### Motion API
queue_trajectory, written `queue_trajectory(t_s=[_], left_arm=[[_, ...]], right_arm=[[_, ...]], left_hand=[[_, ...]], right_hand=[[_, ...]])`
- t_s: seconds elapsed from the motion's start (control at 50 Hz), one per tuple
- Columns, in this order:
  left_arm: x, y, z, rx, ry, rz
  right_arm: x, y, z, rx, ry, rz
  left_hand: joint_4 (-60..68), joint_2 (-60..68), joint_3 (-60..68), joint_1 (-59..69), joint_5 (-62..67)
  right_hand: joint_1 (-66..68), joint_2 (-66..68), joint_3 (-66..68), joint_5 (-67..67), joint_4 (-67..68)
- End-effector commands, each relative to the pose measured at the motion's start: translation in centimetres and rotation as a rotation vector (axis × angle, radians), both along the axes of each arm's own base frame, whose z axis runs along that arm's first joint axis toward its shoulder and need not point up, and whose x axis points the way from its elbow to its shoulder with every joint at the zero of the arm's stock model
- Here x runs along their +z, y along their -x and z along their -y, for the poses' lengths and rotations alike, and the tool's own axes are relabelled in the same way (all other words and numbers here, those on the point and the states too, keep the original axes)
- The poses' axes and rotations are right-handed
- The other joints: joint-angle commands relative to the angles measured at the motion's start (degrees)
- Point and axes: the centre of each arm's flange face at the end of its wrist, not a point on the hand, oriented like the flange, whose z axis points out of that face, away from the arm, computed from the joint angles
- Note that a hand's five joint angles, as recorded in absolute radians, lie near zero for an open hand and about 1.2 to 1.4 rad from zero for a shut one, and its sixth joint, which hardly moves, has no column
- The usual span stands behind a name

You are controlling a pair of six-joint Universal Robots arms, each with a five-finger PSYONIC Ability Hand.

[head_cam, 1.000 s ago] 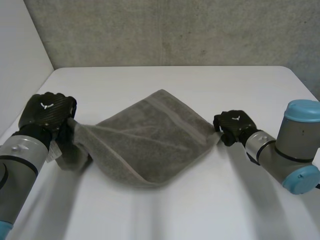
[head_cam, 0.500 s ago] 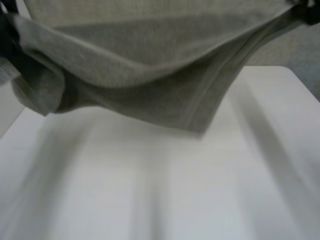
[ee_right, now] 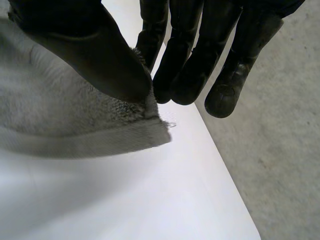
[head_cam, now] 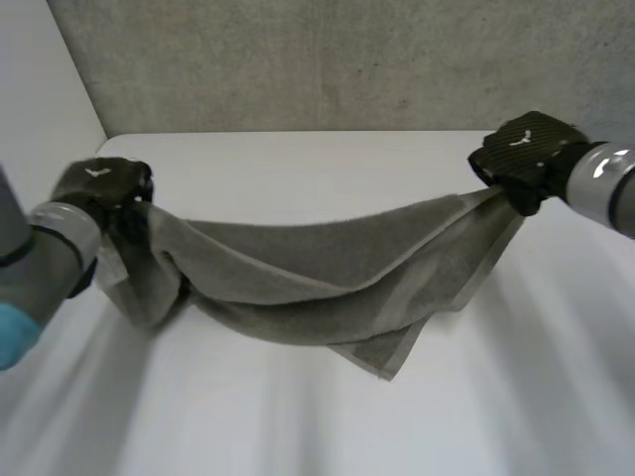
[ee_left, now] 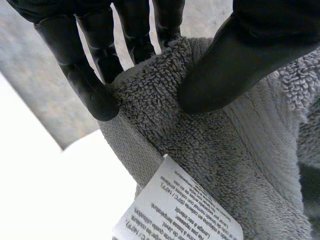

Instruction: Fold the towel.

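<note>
The fold looks barely begun. The towel [head_cam: 327, 288] is off the bench [head_cam: 298, 426] for most of its length, strung between the two hands, and no neat crease or squared-up layer shows. It hangs in a loose sling with its middle sagging and one free corner drooping lowest; whether that corner touches the bench I cannot tell. As I judge it, nearly all the work is left: laying the towel flat, bringing one edge over to meet the other, and smoothing it. The left hand [head_cam: 99, 188] is at the towel's left end, clamped on it. In the left wrist view its thumb [ee_left: 235, 65] presses the thick edge against the fingers [ee_left: 85, 75], and a white printed label [ee_left: 175, 210] is sewn in just below that grip. The right hand [head_cam: 526, 154] is at the towel's opposite end, raised higher than the left. In the right wrist view its thumb [ee_right: 100, 55] and fingers [ee_right: 190, 65] nip the very tip of a corner, where a few loose threads stick out. The towel is grey terry cloth, looped and fuzzy, with a flatter ribbed band running along one end and a stitched hem. It is soft and heavy enough to bunch into folds under the left hand. The bench under the towel is smooth, white and matt, and behind the towel stands a rough grey wall [head_cam: 347, 59].
</note>
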Motion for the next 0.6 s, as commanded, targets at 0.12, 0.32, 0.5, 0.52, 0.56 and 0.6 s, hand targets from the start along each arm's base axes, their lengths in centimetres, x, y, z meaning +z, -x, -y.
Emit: queue_trajectory(t_s=[0.12, 0.32, 0.5, 0.52, 0.56, 0.6], left_arm=[[9.6, 2.4, 4.4, -0.018, 0.351, -0.193], [15.4, 1.9, 5.3, -0.024, 0.598, -0.441], [4.9, 2.0, 4.5, -0.022, 0.314, -0.347], [2.7, 2.1, 4.2, -0.033, 0.267, -0.335], [0.4, 2.2, 3.9, -0.043, 0.221, -0.32], [-4.0, 2.1, 3.1, -0.063, 0.139, -0.279]], right_arm=[[8.1, -3.0, 5.6, -0.08, 0.638, 0.517], [11.8, -1.9, 3.2, -0.071, 0.766, 0.605], [2.0, -3.1, 2.6, 0.002, 0.35, 0.437], [2.0, -3.1, 2.6, 0.002, 0.349, 0.437], [-2.4, -3.0, 2.1, -0.015, 0.211, 0.386], [-4.3, -3.0, 1.7, -0.019, 0.16, 0.36]], left_hand=[[-6.5, -5.8, -8.4, -0.1, -13.7], [-6.5, -5.8, -8.4, -0.1, -13.7], [-6.5, -5.8, -8.4, -0.1, -13.7], [-6.5, -5.8, -8.4, -0.1, -13.7], [-6.5, -5.8, -8.4, -0.1, -13.7], [-6.5, -5.8, -8.4, -0.1, -13.7]], right_hand=[[3.5, 5.0, 3.5, 3.6, 3.7], [3.5, 5.0, 3.5, 3.6, 3.7], [3.5, 5.0, 3.5, 3.6, 3.7], [3.5, 5.0, 3.5, 3.6, 3.7], [3.5, 5.0, 3.5, 3.6, 3.7], [3.5, 5.0, 3.5, 3.6, 3.7]])
